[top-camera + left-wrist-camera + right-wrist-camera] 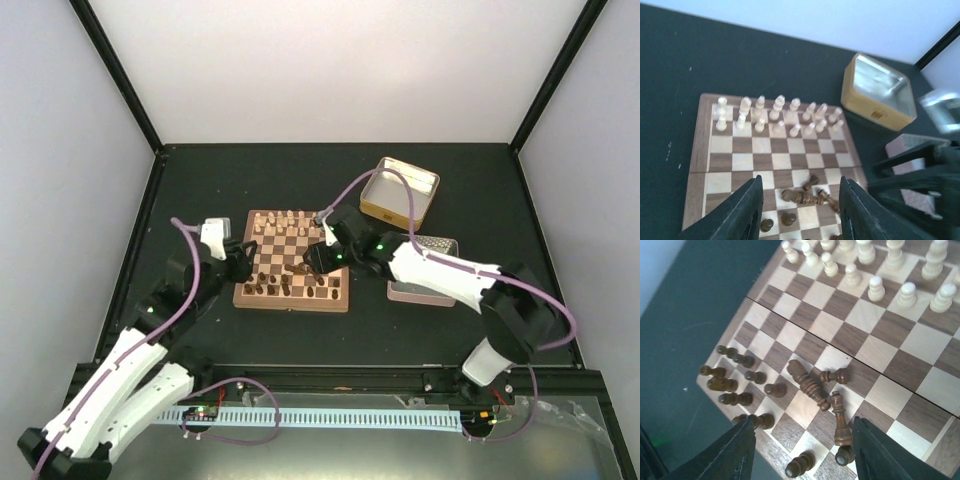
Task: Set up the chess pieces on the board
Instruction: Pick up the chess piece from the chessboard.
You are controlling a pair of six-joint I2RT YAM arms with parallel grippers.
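Seen from above, the left gripper (238, 260) is hovering with the board (292, 250) just to its right, and the right gripper (315, 262) is hanging over the board. In the left wrist view, the gripper is standing open and empty, with toppled chess pieces (805, 196) between its fingers. In the right wrist view, the gripper is half open, holding nothing; the pieces are lying below and the cream chessmen (876, 287) are standing beyond.

Overhead I get bright, even, diffuse light: the walls (330, 70) glow white, the black worktop (250, 180) stays dull, and shadows are faint. My left wrist feed is soft and smeared at its right edge, with glare inside the tin (857, 102). My right wrist feed shows the board (865, 315) crisply.
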